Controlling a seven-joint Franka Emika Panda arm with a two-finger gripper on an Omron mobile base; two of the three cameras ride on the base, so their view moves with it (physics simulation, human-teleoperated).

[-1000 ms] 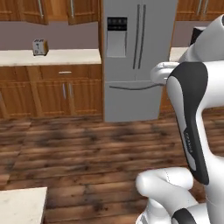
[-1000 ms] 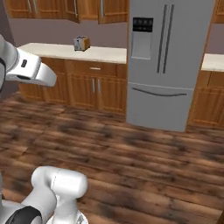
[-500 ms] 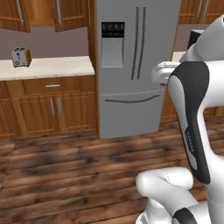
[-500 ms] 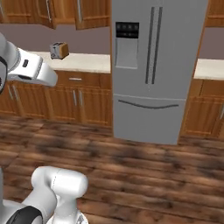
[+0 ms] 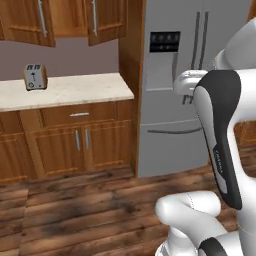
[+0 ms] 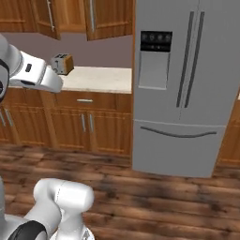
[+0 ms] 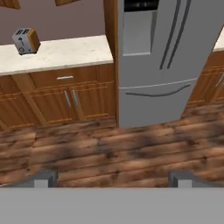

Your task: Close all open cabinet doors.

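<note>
- End effector (image 7: 112,177): in the hand view its two fingertips (image 7: 43,177) stand wide apart with nothing between them, hanging above the wooden floor (image 7: 109,153) and well short of any cabinet.
- Cabinet doors (image 5: 107,20): two tall reddish-brown wall doors hang over the counter (image 5: 65,92), left of the refrigerator (image 5: 195,90). Both look swung outward from the cabinet face, with open shelf space showing between them. The second door (image 5: 30,20) sits further left.
- Handling, as a judgement: each door is a stiff wooden slab on hinges, light to swing and unlikely to flex or break. A flat push on the panel near the free edge, by the vertical silver bar handle (image 5: 94,17), should turn it most easily; gripping the bar would also work but is hardly needed for closing.
- Reach: the doors are high and the arm is still far off, so the base likely has to come closer first.
- Surroundings: a toaster (image 5: 35,76) stands on the counter below the left door, clear of the doors' swing. Base cabinets (image 5: 80,145) and a drawer front (image 5: 80,114) lie under the counter.
</note>
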